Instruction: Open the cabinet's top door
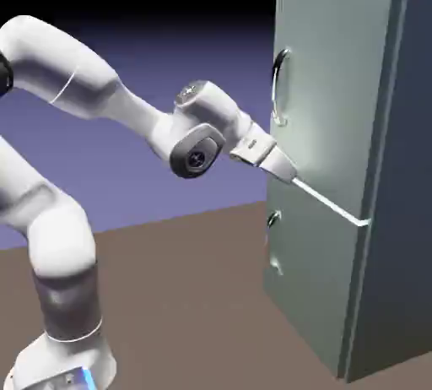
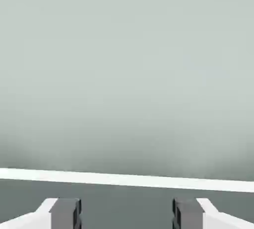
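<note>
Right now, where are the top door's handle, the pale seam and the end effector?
Top door's handle point(image 1: 275, 84): exterior view, curved bar.
Pale seam point(image 1: 330, 202): exterior view, middle stretch.
End effector point(image 2: 127, 214): hand view, midway between its fingertips.

The white arm point(image 1: 57, 236) rose from its base at the exterior view's lower left, bent back at the elbow, then reached across to the right. Its wrist point(image 1: 198, 148) sloped downward, carrying the hand point(image 1: 253, 145) tilted down and to the right. The gripper point(image 2: 127, 214) stood open, its two grey fingertips point(image 2: 65, 213) well apart, with nothing between them.
</note>
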You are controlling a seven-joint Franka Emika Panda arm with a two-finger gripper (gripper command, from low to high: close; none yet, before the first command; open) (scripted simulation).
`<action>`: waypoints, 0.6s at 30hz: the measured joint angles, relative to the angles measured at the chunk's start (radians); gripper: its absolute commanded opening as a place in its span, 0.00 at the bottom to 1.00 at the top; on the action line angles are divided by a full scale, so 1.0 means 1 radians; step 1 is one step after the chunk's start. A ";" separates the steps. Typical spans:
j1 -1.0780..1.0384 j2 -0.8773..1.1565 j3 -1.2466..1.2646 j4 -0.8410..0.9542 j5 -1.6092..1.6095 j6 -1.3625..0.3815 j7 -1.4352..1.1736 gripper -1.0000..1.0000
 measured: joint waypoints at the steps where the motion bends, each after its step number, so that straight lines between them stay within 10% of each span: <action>1: -0.023 -0.024 0.018 0.001 0.043 -0.015 -0.019 0.50; 18: -0.415 -0.430 0.327 0.020 0.783 -0.264 -0.344 0.50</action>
